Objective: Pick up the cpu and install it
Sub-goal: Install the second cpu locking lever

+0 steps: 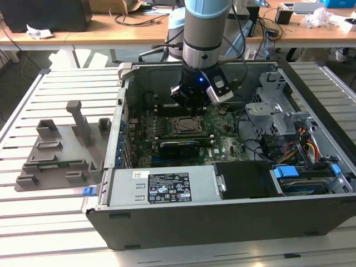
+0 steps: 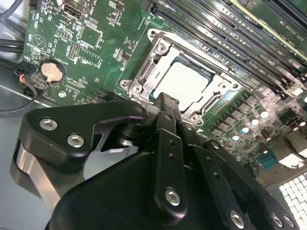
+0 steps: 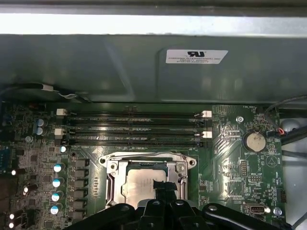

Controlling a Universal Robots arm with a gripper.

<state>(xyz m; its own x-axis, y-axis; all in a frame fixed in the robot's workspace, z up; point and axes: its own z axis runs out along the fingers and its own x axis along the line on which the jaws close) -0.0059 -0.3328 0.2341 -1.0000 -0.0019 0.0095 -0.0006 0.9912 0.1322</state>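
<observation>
Fingers [image 2: 166, 108] of the gripper [image 2: 165, 112] appear drawn together into one narrow black tip in the second wrist view, with no part seen between them; the same tip shows in the first wrist view, directly above the socket. Whether the tip touches the surface below cannot be determined.

Beneath the tip, the cpu [image 2: 184, 81] lies flat inside the socket frame [image 2: 153, 55], its dull silver top facing up and its edges parallel to the frame's sides. In the first wrist view the cpu [image 3: 139, 184] occupies the centre of the metal socket frame [image 3: 111, 165], partly covered by the fingertip.

Just beyond the socket, four long memory slots [image 3: 134, 127] run parallel to one side of the frame. A round coin battery [image 3: 253, 141] sits on the green motherboard [image 3: 225, 158] near the slots' end. A row of small cylindrical capacitors [image 3: 56, 182] stands on the opposite side of the socket.

In the exterior view, the arm [image 1: 206, 33] reaches down into the open computer case [image 1: 222, 222], with the gripper [image 1: 192, 105] low over the socket area of the motherboard. A power supply [image 1: 161, 186] lies along the case's near wall. On the exterior view's left, a grey fixture block [image 1: 61, 150] rests on the slatted table [image 1: 67, 89], right beside the case.
</observation>
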